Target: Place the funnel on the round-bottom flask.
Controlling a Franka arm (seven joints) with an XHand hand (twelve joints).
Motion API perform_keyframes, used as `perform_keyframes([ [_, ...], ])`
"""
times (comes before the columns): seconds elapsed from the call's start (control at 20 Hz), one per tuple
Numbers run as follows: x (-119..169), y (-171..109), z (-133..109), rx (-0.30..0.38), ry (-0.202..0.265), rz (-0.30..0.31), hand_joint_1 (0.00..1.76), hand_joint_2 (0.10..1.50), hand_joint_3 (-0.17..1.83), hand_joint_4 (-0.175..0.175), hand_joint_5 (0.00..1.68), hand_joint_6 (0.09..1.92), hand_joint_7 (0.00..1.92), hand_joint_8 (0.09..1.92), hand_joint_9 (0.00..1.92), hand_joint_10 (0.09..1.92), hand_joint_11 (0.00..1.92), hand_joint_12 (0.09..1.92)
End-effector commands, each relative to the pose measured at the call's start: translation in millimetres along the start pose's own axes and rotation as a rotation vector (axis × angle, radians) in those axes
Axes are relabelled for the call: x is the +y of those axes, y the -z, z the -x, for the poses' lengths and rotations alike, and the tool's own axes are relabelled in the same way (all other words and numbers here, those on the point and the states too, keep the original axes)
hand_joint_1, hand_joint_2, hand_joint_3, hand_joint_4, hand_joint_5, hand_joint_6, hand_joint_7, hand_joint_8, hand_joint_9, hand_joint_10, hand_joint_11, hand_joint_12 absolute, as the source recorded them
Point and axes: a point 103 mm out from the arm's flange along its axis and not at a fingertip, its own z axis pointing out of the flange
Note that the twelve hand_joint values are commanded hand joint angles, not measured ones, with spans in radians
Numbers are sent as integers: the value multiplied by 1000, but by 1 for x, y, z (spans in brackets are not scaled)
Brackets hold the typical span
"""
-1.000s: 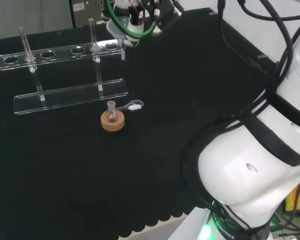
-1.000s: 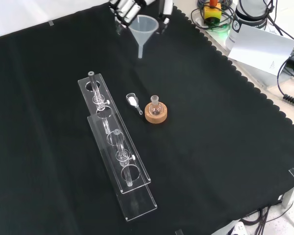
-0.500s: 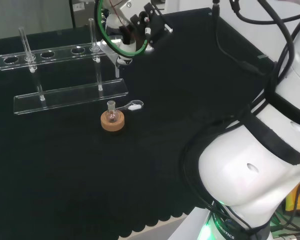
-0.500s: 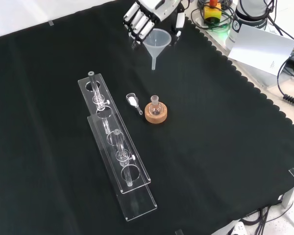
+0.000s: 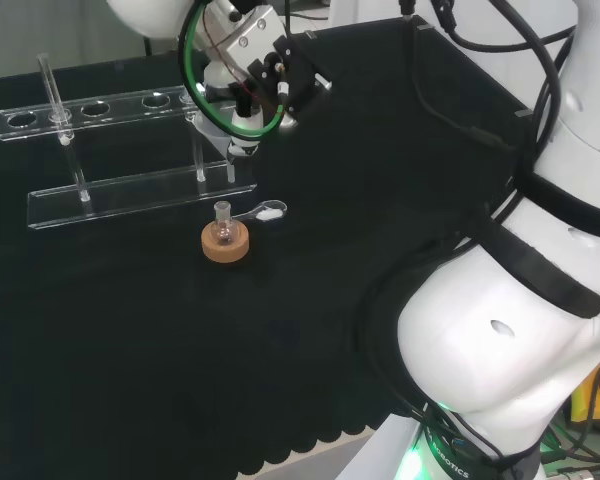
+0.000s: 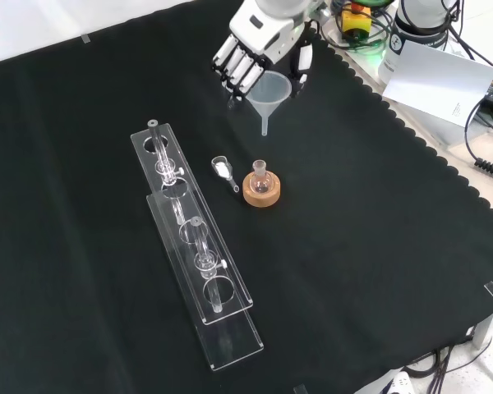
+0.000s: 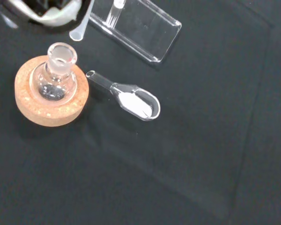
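Observation:
A small round-bottom flask (image 6: 260, 179) stands upright on a cork ring (image 6: 262, 193) near the middle of the cloth; it also shows as flask (image 5: 221, 228) and flask (image 7: 56, 75). The hand (image 6: 259, 45) holds a clear funnel (image 6: 269, 90) with fingers and thumb curled round its cone, stem pointing down. In the front view the funnel hangs above and a little beyond the flask. Its stem tip (image 7: 79, 29) sits close by the flask's open neck in the wrist view, off to one side of it.
A small glass scoop (image 6: 224, 171) with white powder lies right beside the cork ring. A clear two-tier tube rack (image 6: 193, 246) holding two glass tubes stands to the left in the front view. The cloth's scalloped edge (image 6: 378, 107) runs along the right.
The hand has carried the funnel down and closer to the flask, nearer the viewer in the front view and lower in the head view. Flask, scoop and rack stay put.

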Motion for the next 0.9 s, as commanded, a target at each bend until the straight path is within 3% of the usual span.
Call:
perform_keyframes([
  [0.05, 5, -1, -9, -22, 5, 12, 796, 673, 505, -52, 496, 171, 340, 777, 588, 637, 243, 1354],
  [0.9, 24, -10, -25, -33, 36, 7, 797, 671, 510, -52, 494, 191, 342, 774, 589, 636, 244, 1353],
])
